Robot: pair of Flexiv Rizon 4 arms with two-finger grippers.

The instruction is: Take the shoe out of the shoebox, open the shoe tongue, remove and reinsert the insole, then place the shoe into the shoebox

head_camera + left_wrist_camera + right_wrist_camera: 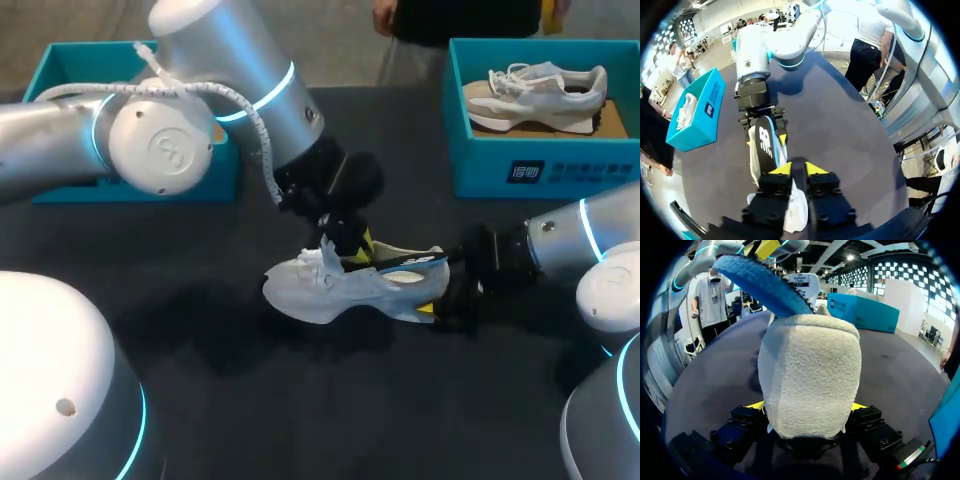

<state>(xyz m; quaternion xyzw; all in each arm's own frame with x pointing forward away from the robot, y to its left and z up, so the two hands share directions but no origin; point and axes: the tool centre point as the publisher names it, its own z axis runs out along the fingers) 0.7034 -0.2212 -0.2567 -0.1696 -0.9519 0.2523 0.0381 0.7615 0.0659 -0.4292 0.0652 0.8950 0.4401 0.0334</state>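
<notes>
A pale grey shoe stands on its sole on the dark table, toe to the left. A blue and black insole sticks part way out of its opening. My right gripper is shut on the heel; in the right wrist view the fuzzy heel fills the gap between the yellow tips, with the blue insole rising beyond. My left gripper hangs over the shoe's opening. In the left wrist view its fingers stand slightly apart above the white tongue and laces, with the insole just ahead.
A teal shoebox at the back right holds a second pale shoe. Another teal box stands at the back left, partly behind my left arm. A person stands beyond the table's far edge.
</notes>
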